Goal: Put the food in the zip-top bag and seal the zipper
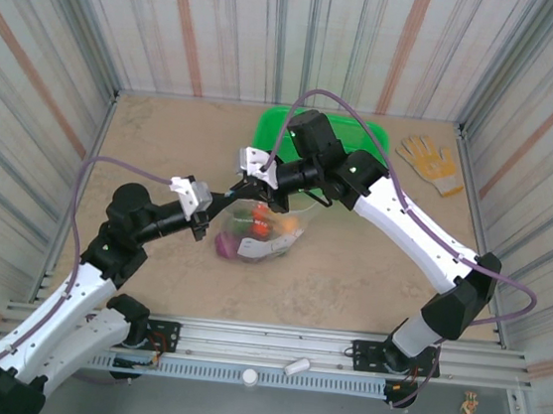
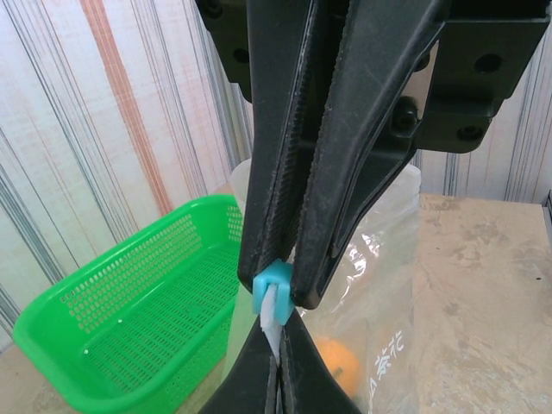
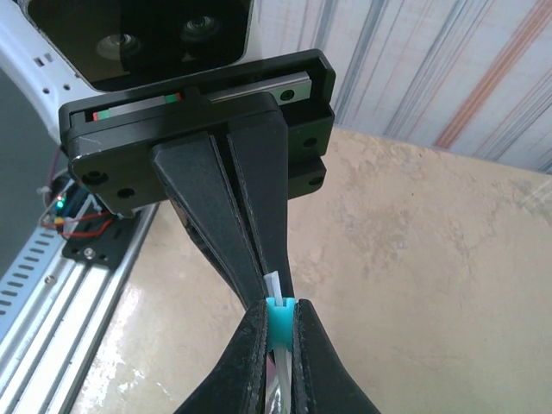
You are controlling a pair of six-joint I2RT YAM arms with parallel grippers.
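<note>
Pale printed characters on zip-top bag (image 2: 384, 293), too small to read

Left arm (image 1: 77, 289): bent at the elbow, forearm reaching right.
Right arm (image 1: 414, 228): arched leftward, wrist turned down.
Left gripper (image 2: 278, 345): clamped on the zipper (image 2: 273, 289).
Right gripper (image 3: 278, 323): pinching the zipper's slider, its tips meeting the left's.

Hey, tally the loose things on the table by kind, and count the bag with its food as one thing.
Bag: 1
Tray: 1
Glove: 1
Total: 3
</note>
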